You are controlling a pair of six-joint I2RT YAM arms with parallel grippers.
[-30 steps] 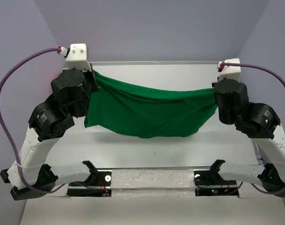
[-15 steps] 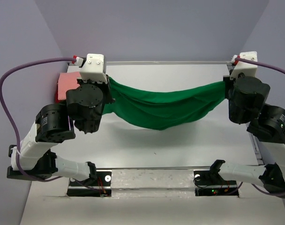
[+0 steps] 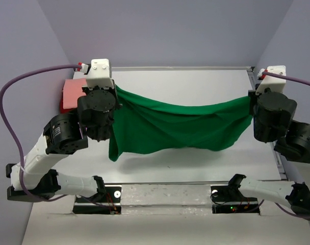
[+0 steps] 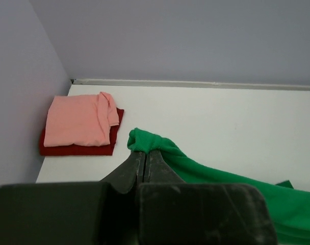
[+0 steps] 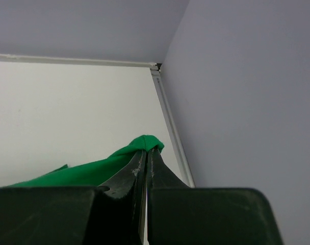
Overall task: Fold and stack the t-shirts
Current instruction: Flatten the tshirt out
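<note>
Since approx half a sec ago, green t-shirt [image 3: 180,127] has unfurled: its left part hangs lower and wider, and right arm [image 3: 272,115] sits a bit further right.

Top view: shirt slung between left arm [image 3: 96,109] and right arm, sagging in the middle over the white tabletop [image 3: 196,81], with a flap dangling at lower left. Salmon pink t-shirt [image 3: 72,94] lies at the far-left corner, partly hidden behind the left arm.

Left wrist: left fingers [image 4: 145,155] pinched tight on a bunched corner of the green shirt, rest of the cloth trailing off to the right. Pink shirt lies folded on top of the folded dark red t-shirt [image 4: 78,149], next to the side wall.

Right wrist: right fingers [image 5: 147,152] clamped on another green corner, cloth running away to the left, near tabletop's right edge.
</note>
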